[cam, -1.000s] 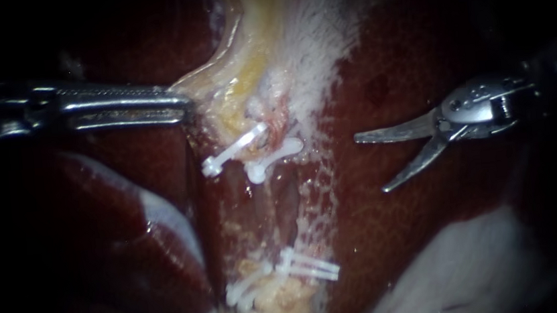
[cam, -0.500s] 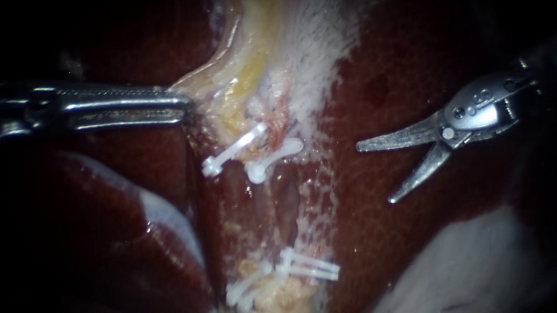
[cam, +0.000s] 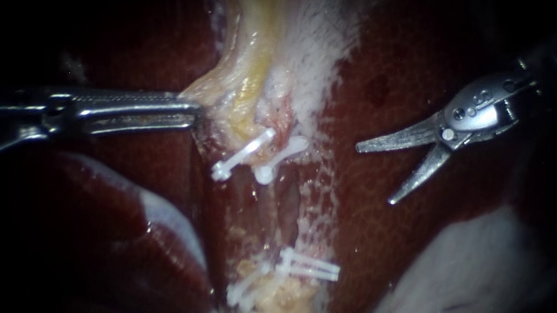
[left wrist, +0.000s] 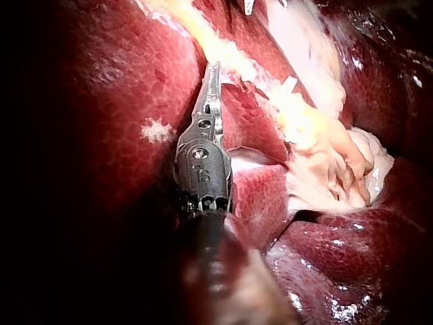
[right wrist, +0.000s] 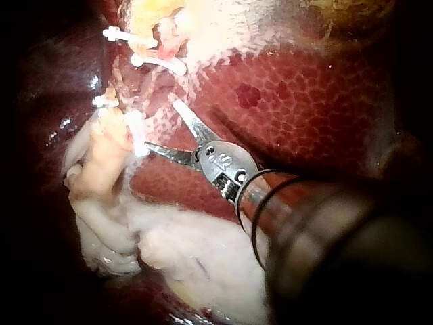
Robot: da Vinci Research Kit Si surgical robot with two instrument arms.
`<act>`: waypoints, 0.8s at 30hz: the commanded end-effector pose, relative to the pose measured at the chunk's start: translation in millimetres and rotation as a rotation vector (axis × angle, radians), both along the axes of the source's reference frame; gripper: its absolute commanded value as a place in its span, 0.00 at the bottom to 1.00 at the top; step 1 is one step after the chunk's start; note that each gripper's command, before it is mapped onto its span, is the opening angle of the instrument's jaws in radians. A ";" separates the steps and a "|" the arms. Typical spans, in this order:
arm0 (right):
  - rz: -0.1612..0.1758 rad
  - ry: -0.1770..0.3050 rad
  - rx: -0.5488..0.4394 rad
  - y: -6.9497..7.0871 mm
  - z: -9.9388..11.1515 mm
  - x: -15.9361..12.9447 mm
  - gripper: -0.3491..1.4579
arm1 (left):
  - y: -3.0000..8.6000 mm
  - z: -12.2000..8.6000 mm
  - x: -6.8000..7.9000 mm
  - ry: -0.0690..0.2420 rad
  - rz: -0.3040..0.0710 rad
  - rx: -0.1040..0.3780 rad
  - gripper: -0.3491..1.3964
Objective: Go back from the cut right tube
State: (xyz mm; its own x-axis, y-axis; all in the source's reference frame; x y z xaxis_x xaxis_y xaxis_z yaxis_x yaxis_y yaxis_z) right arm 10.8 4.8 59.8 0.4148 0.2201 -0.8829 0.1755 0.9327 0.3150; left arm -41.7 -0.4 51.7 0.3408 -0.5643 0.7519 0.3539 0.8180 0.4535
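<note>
Endoscope view — left instrument [cam: 188, 110] grips tissue [cam: 246, 89], shaft lost in dark.

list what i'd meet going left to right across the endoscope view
left instrument → upper clips → right instrument

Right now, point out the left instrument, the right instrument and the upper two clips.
left instrument [cam: 188, 112], endoscope view: jaw tips, shut on yellow tissue [cam: 249, 88].
right instrument [cam: 373, 174], endoscope view: midway between its open blade tips.
upper clips [cam: 244, 154], endoscope view: middle of the left clip.
</note>
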 end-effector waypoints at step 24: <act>0.000 0.000 0.000 -0.1 -0.1 0.0 0.99 | -2.0 1.7 -1.8 0.008 0.028 0.042 0.00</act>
